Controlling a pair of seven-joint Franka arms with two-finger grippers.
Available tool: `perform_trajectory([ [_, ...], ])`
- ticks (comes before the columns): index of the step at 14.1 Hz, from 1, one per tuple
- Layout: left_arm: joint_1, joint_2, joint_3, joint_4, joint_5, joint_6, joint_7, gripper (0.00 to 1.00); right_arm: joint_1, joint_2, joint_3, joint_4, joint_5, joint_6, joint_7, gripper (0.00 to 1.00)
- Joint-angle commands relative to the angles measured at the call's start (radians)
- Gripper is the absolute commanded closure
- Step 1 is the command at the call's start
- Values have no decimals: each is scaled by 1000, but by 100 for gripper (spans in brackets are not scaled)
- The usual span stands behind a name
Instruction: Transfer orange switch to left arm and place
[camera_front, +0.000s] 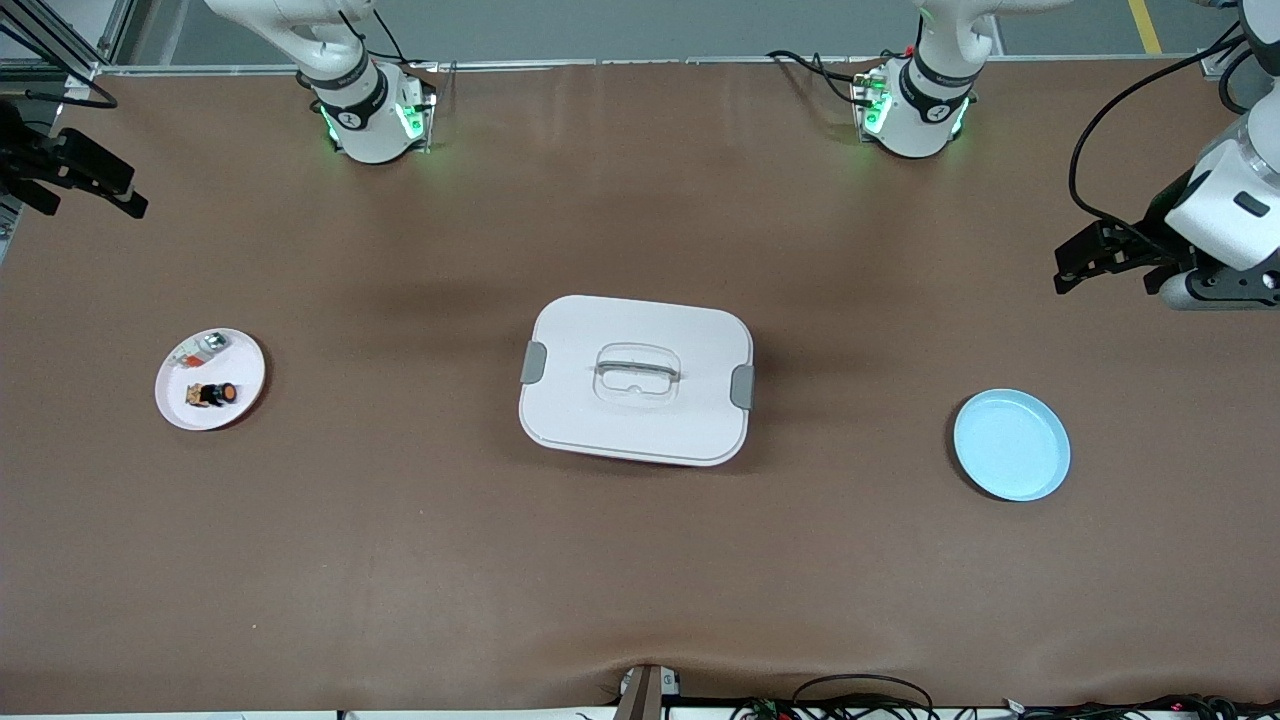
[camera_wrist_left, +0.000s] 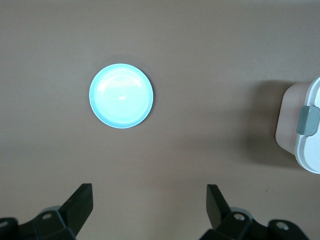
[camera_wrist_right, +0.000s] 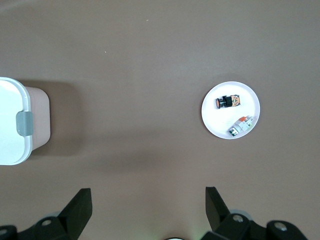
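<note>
The right gripper (camera_wrist_right: 147, 212) hangs with its fingers (camera_wrist_right: 80, 207) spread wide over bare brown table (camera_wrist_right: 130, 75). A white plate (camera_wrist_right: 215, 122) holds the orange switch (camera_wrist_right: 228, 102) and a small silver-and-clear part (camera_wrist_right: 240, 125), lying apart. Well away from the plate sits the white box (camera_wrist_right: 12, 125), its grey latch (camera_wrist_right: 24, 123) showing.

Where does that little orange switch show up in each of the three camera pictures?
Front view: the orange switch lies on the white plate, toward the right arm's end of the table.
Left wrist view: not in it; only the blue plate and a corner of the box show.
Right wrist view: the switch lies on the same white plate, beside a small silver part.
Shared landmark: the white box, seen in all three.
</note>
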Motion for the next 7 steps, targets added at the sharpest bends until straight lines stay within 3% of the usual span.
perform_trajectory([
  [1, 8, 1, -5, 16, -14, -17, 13, 0, 0, -14, 1, -5, 8, -2, -8, 0],
  [7, 9, 2, -4, 16, -14, -19, 14, 0, 24, -11, 1, 19, 2, -2, -6, 0],
])
